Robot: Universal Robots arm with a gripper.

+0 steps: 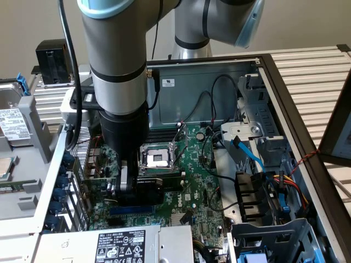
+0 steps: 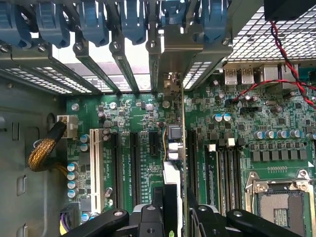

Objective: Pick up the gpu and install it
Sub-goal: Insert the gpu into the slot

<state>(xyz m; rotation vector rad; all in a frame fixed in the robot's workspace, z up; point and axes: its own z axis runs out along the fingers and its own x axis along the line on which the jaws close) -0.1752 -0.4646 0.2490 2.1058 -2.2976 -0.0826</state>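
Gripper (image 1: 129,187) is clamped on the gpu (image 1: 152,190), with its fingers (image 2: 148,219) pinching the card's edge from both sides. In the exterior view the gpu sits low over the motherboard (image 1: 193,164), lower centre-left of frame, just below the CPU socket (image 1: 156,159). In the wrist view the card stands edge-on beside the black expansion slots (image 2: 133,165); can't tell if it is seated.

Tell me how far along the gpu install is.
Done: the gpu is picked up, clamped between the fingers. In hand: it stands edge-on, low over the motherboard among the expansion slots. Left: seating it; whether its edge is in a slot I cannot tell.
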